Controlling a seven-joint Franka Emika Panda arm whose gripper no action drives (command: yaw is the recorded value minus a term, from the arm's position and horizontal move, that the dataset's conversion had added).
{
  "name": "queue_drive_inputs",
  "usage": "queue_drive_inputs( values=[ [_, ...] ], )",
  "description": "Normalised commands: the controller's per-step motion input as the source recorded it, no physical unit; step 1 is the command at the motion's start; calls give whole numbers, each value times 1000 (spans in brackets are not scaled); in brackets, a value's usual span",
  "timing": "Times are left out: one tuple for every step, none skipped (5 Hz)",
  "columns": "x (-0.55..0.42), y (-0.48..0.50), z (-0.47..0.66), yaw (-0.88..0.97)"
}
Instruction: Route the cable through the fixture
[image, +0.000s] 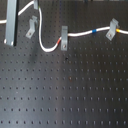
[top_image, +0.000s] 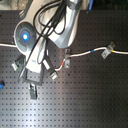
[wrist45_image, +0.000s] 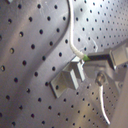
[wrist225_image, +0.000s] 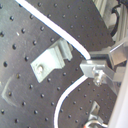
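The fixture (image: 32, 28) is a plain grey tilted clip on the black board; it also shows in the first wrist view (wrist45_image: 69, 80) and the second wrist view (wrist225_image: 50, 60). The white cable (image: 44, 46) passes close beside its forked top, then loops down and runs on to the first exterior view's right. In both wrist views my gripper (wrist225_image: 96, 67) (wrist45_image: 96, 67) is shut on the cable (wrist225_image: 67, 41) (wrist45_image: 74, 42) right next to the fixture. In the second exterior view the arm (top_image: 47, 30) hides the fixture and the gripper.
An upright grey clip with a red mark (image: 64, 38) (top_image: 65, 60) and a tilted clip with a yellow-orange mark (image: 113, 30) (top_image: 107, 50) hold the cable further along. A blue band (image: 95, 31) lies between them. A grey upright bar (image: 10, 25) stands at the first exterior view's left.
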Motion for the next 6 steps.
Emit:
queue_drive_inputs(
  values=[
    [-359, -79, 10, 211],
    [-320, 73, 157, 320],
    [-266, 82, 266, 271],
    [-162, 65, 349, 71],
    [-166, 75, 318, 0],
    [-72, 122, 383, -86]
  ],
)
